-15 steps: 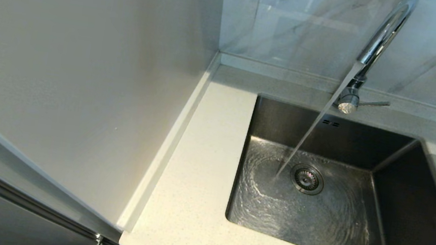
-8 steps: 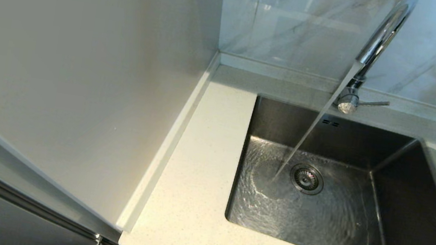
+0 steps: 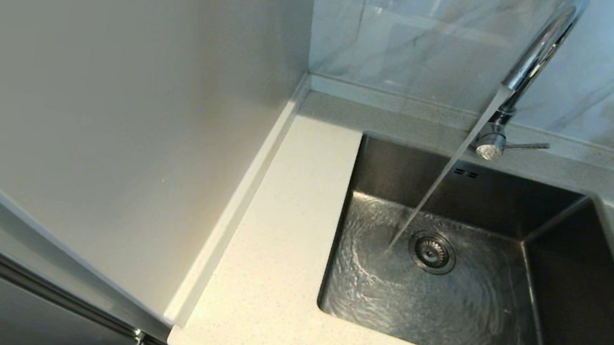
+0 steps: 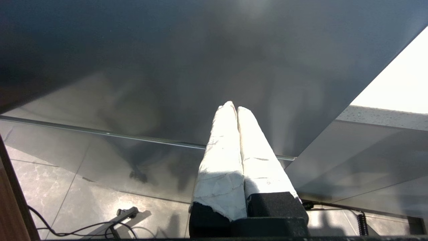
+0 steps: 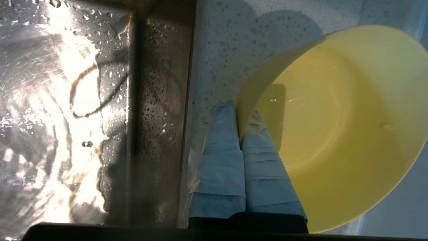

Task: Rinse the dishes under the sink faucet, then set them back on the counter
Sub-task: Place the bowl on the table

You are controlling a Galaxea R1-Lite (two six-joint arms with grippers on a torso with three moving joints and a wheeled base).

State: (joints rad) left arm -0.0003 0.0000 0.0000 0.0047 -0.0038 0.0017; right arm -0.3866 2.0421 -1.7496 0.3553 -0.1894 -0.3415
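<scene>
While clamped, the right tool (image 5: 239,112) pinches the bowl's (image 5: 337,127) rim.

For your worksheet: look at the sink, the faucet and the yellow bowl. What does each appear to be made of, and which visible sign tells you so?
Sink: brushed stainless steel, judging by its dull grey sheen and fine grain.
Faucet: chromed metal, polished; it reflects like a mirror.
Bowl: smooth, pale yellow, softly glossy; plastic or glazed ceramic, the look leaves it open. The right gripper pinches its rim.
</scene>
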